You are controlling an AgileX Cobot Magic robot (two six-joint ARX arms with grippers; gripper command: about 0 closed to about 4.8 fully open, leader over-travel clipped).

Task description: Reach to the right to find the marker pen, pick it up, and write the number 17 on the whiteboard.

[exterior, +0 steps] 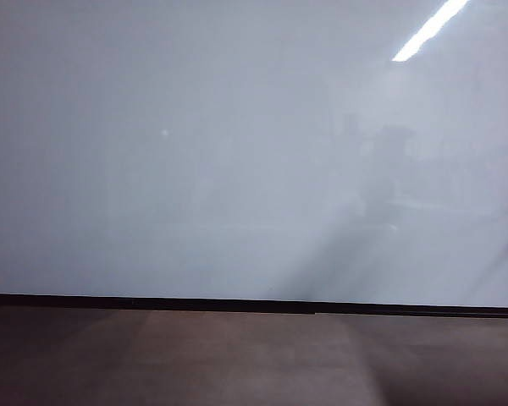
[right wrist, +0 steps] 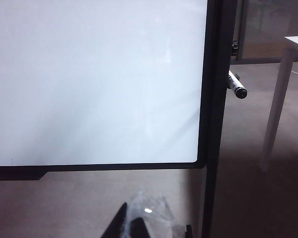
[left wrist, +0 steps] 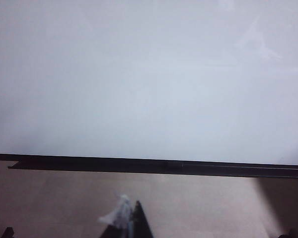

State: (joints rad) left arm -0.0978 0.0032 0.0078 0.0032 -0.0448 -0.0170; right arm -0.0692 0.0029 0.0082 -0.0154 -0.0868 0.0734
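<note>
So the marker pen (right wrist: 237, 85) is clipped on the outer side of the whiteboard's black frame post, sticking out past the right edge of the whiteboard (right wrist: 94, 79). It looks like a light, stiff plastic barrel, probably a bit slick, so I'd pinch it across the white body mid-length, not on the dark cap end, which would likely just pop off or slide.

My right gripper (right wrist: 139, 223) sits low in front of the board's bottom right corner, clenched on nothing, with some clear wrap on the fingers. My left gripper (left wrist: 131, 220) hangs below the bottom rail further left; only a fingertip sliver shows, so I can't tell if it's released or clenched.

Only the right wrist view shows the pen, plus a white table leg (right wrist: 278, 99) beyond it. The exterior view just gives blank board and a ceiling-light reflection (exterior: 430, 30). The left wrist view shows board and floor.
</note>
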